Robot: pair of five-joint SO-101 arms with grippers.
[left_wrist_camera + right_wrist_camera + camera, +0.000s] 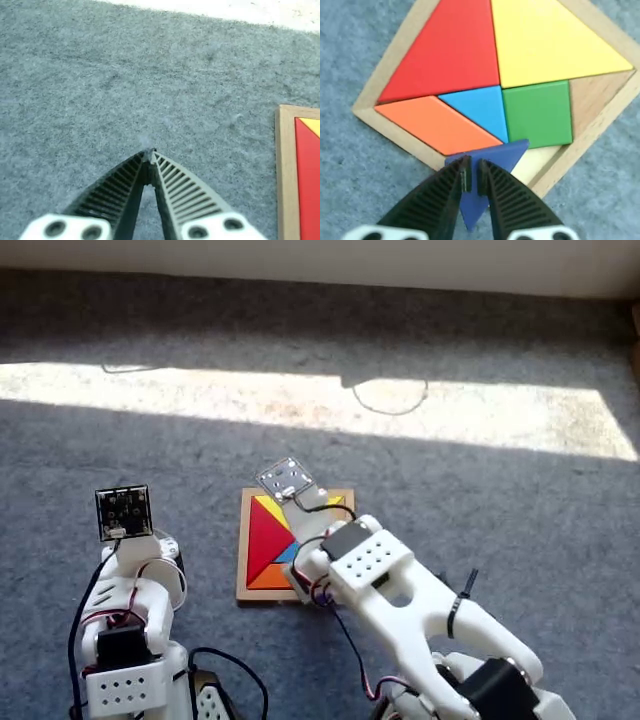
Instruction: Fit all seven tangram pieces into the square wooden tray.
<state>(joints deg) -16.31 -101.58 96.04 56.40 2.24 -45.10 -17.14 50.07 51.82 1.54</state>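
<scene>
Now then, the right hand (472, 175) is down at the near rim of the square wooden tray (400, 50), which sits on the grey carpet (100, 75). Its fingers are drawn almost together, tips pinching the dark blue triangle (495, 155). I'd call that carrying rather than nudging. The piece is half over the rim, its upper corner just touching the green square (537, 112).

Five pieces are seated already:
- the big red triangle (455, 50)
- the big yellow triangle (545, 40)
- the small light blue triangle (480, 107)
- the orange parallelogram (435, 125)
- that green square

Bare wood shows beside and below the green square, so that's surely where the blue one is bound. It'll want shifting and a bit of turning to drop in.

Over on the other side, the left hand (150, 152) is closed on nothing, hanging above the carpet just beside the tray's edge. My guess is it's parked there to keep clear. A seventh piece I can't spot.
</scene>
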